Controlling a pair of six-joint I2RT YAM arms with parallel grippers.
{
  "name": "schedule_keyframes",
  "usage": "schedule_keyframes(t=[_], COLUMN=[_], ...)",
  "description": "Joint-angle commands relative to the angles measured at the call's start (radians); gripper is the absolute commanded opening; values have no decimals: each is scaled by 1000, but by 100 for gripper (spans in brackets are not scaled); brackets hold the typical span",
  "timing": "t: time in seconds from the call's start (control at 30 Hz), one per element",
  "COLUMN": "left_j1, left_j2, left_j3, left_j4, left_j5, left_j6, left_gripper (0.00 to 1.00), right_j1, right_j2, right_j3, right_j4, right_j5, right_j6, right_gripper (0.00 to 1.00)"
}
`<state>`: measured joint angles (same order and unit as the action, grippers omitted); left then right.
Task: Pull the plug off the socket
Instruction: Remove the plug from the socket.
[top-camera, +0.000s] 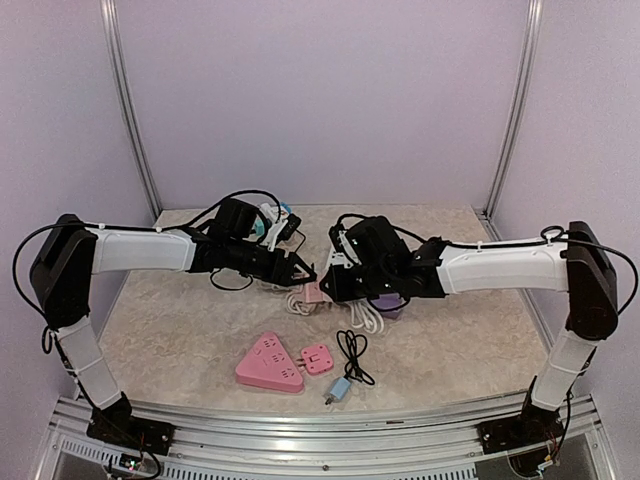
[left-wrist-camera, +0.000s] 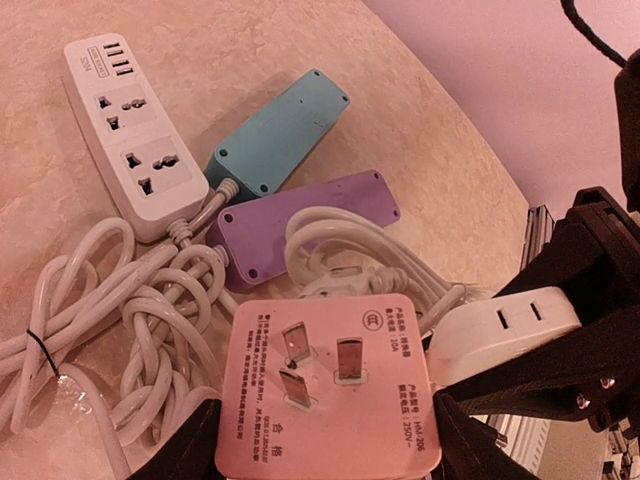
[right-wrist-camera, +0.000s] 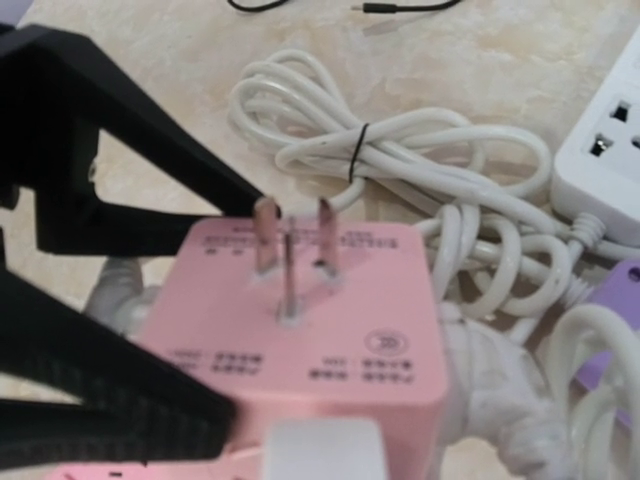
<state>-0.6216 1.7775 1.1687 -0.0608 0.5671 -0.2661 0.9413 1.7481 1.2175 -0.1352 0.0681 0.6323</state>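
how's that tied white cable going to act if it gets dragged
Probably floppy: the white cable lies in loose loops. The black tie likely keeps part bundled, so it may drag as a clump. Loops lie over the purple strip, so that might get tugged too.

Overhead view faces the whole table (top-camera: 170, 320); both wrist views sit close on the pink adapter (left-wrist-camera: 325, 395).

Nothing fancy here: plain pale lilac walls (top-camera: 320, 90) on three sides, with slim silver metal posts (top-camera: 130, 110) running up the back corners. The table (top-camera: 170, 330) has a beige, marbled stone-look top with a ribbed aluminium rail (top-camera: 300, 440) along the near edge. Light is soft and even, with only faint shadows.
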Motion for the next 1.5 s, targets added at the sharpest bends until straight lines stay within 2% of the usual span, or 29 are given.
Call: schedule_keyframes(t=[0.0, 0.4, 0.7, 1.07, 1.47], left_j1=[22, 22, 22, 22, 23], left_j2=[-43, -49, -48, -46, -41], left_j3=[32, 24, 25, 25, 34], left_j4=[-1, 24, 24, 23, 1], left_j5=[-17, 14, 14, 13, -12], left_j6=[11, 11, 13, 13, 13], left_gripper=[34, 34, 34, 34, 34], right_j1=[-22, -101, -126, -123, -75], right_j2=[-36, -87, -101, -89, -35], right_j3=[-46, -202, -238, -213, -64], right_j4=[7, 294, 377, 293, -33], right_j5=[29, -249, -333, -263, -9], right_j6=[-15, 61, 75, 52, 18], right_gripper=[0, 0, 0, 0, 0])
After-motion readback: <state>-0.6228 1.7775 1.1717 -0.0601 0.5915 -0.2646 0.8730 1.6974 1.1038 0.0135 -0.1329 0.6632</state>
